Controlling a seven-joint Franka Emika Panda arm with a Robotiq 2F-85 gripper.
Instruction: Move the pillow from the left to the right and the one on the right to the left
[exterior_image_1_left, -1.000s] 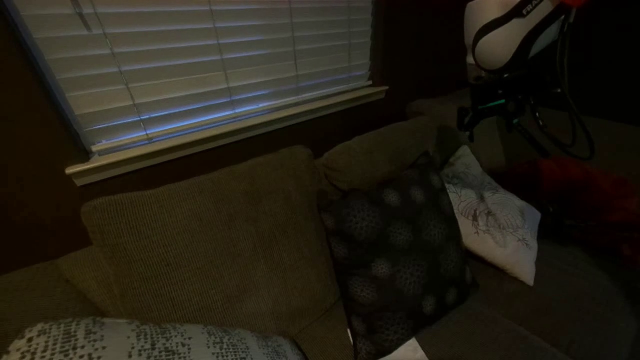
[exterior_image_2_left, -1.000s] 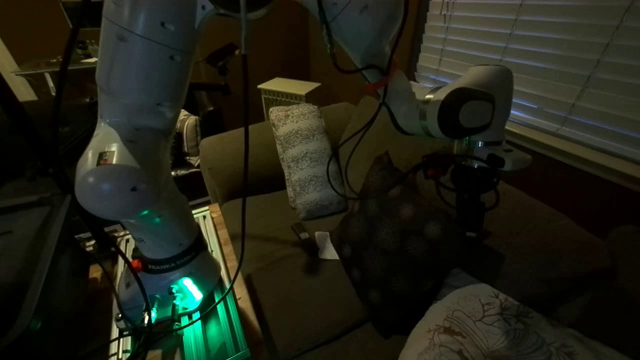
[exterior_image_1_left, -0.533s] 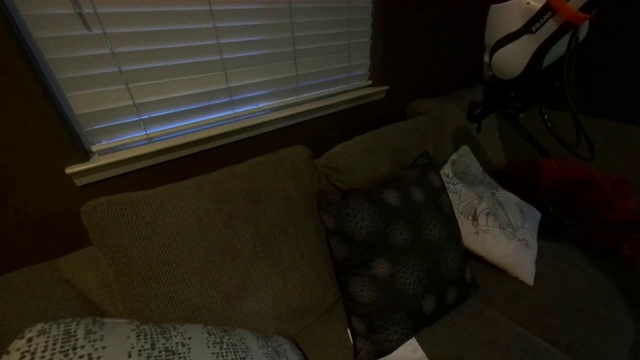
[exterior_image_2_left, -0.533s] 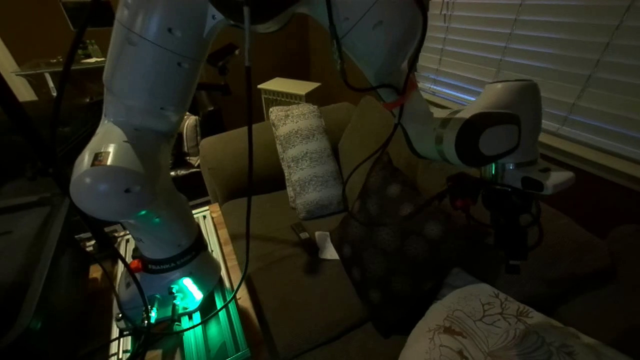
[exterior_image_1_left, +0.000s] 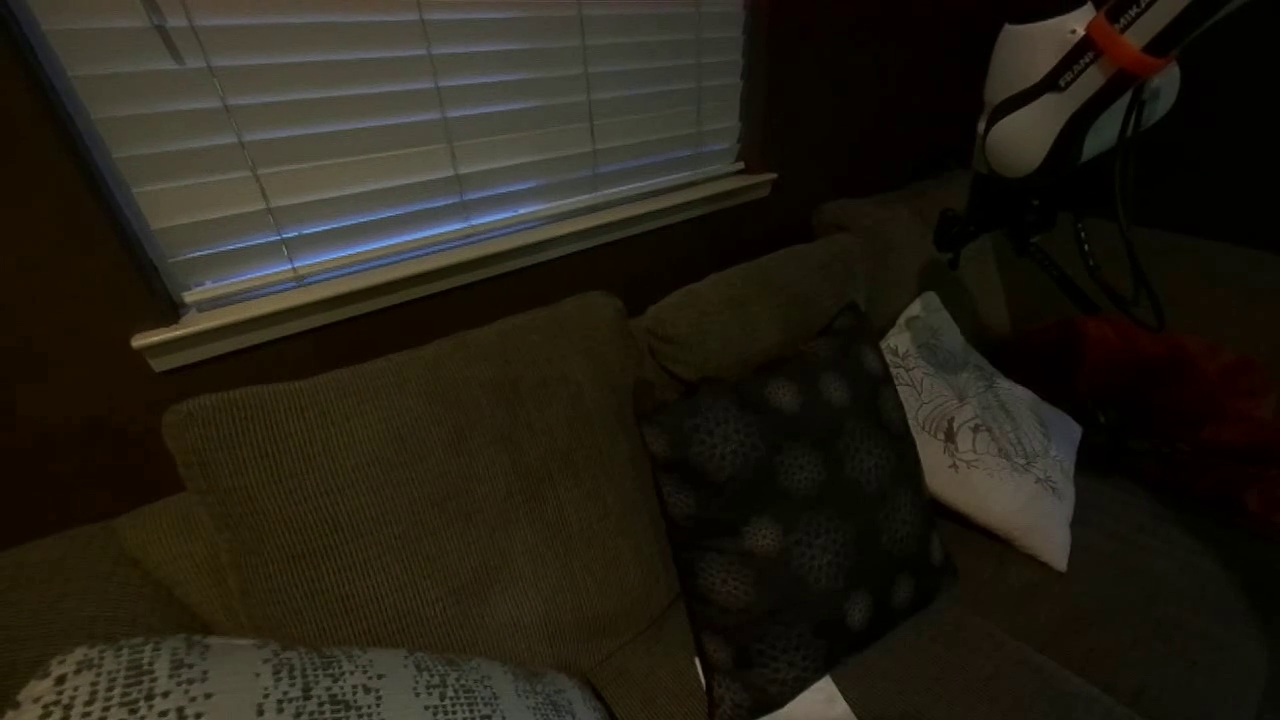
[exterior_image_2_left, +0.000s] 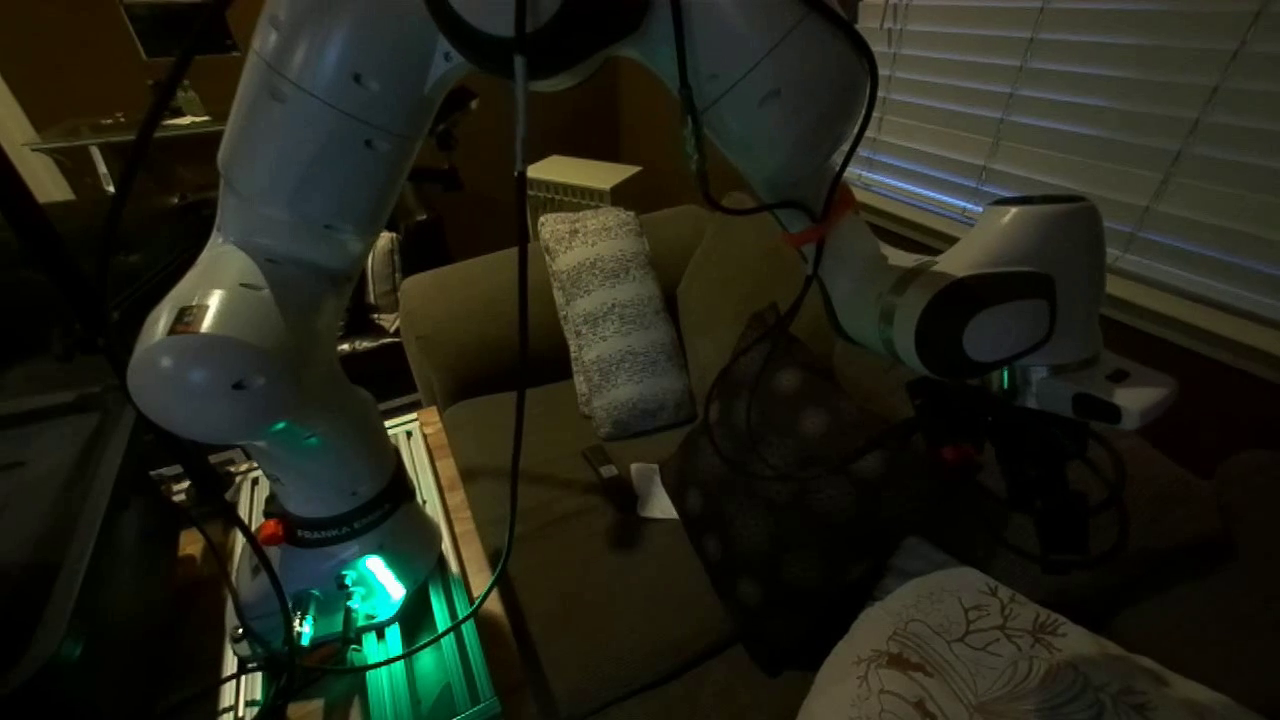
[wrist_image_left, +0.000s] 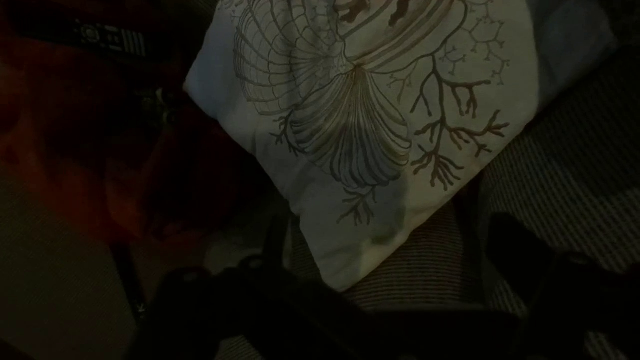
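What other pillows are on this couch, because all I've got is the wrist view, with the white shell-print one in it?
Observer: A striped pillow rests by the couch arm, as an exterior view shows.
Operator: And what's between that one and the white pillow?
Observer: A dark pillow with pale round motifs, visible in both exterior views.

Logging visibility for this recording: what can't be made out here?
Striped pillow: lower part cut off by bottom edge, in an exterior view.
White pillow: upper end cut off by top edge, wrist view.
Red thing: too dark to identify, cut by left edge, wrist view.
Jaws: outline lost in darkness, in both exterior views.
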